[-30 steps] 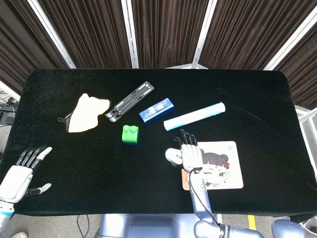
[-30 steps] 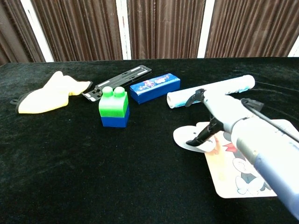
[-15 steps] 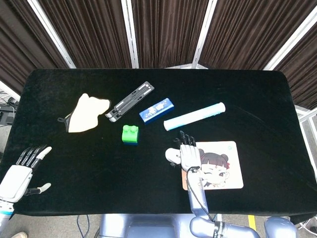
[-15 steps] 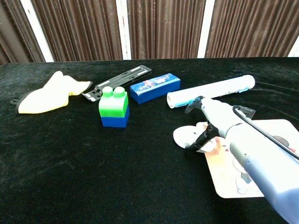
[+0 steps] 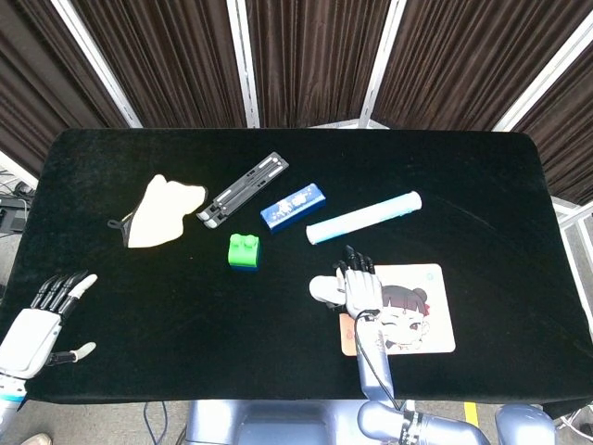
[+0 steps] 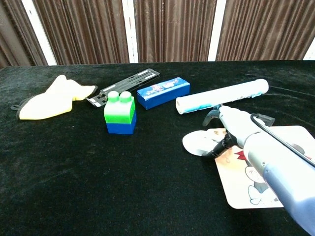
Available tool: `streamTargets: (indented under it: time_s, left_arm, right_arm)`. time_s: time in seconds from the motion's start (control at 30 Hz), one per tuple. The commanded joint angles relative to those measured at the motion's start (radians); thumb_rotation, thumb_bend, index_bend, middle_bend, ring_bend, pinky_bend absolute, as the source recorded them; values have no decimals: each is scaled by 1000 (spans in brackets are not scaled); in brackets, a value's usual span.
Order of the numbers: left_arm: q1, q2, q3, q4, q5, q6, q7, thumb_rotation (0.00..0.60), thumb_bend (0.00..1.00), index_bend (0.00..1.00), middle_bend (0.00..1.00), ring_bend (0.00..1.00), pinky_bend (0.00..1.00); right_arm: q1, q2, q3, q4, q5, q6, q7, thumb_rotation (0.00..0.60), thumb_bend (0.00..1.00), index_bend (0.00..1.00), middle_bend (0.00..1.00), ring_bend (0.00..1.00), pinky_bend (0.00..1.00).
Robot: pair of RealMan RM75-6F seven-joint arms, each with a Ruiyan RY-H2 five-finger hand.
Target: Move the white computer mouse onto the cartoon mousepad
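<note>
The white computer mouse (image 5: 322, 289) (image 6: 197, 142) lies on the black cloth, just off the left edge of the cartoon mousepad (image 5: 419, 324) (image 6: 256, 182). My right hand (image 5: 358, 289) (image 6: 230, 129) is over the pad's upper left corner. Its fingers are curved down, and the thumb and fingers are around the mouse's right end. The mouse's left part shows fully. My left hand (image 5: 42, 320) hovers at the table's near left corner with its fingers spread and nothing in it; only the head view shows it.
A white-and-blue tube (image 5: 363, 218) lies just behind the right hand. Left of it are a blue box (image 5: 293, 206), a green-and-blue brick (image 5: 245, 251), a black folding stand (image 5: 244, 189) and a yellow cloth (image 5: 162, 211).
My right hand has slid a little to the right, over the pad's corner, uncovering more of the mouse. The mouse has turned and shifted slightly. The left hand is still.
</note>
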Motion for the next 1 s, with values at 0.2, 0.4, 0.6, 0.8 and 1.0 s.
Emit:
streamTargets:
  time_s: [0.2,0.4,0.6,0.8,1.0]
  left_arm:
    - [4,3,-4,-2,7,5,-6,600,105,0,0,0,0]
    - [5,4,-6,-3,9,2,-7,600,106,0,0,0,0]
    - [6,4,-7,-4,11,-1,-7,600,106,0,0,0,0]
    - [7,3,-9,-3,11,0,-8,600,107,0,0,0,0]
    - [11,3,-11,-3,16,4,-3,600,106,0,0,0,0]
  right_arm:
    - [2,-4,-10,22,-5,1,22,600,192,342,22,0,0]
    - [2,-4,-18,30,-2,-4,31,600,212,363,49,0,0]
    - [4,3,-25,17,-27,1,50,600,293,461,153,0,0]
    - [-2,46,-41,-34,-63,-1,63,600,308,486,178,0,0]
    - [-20,185,-62,-141,-74,-27,46,600,307,488,180,0,0]
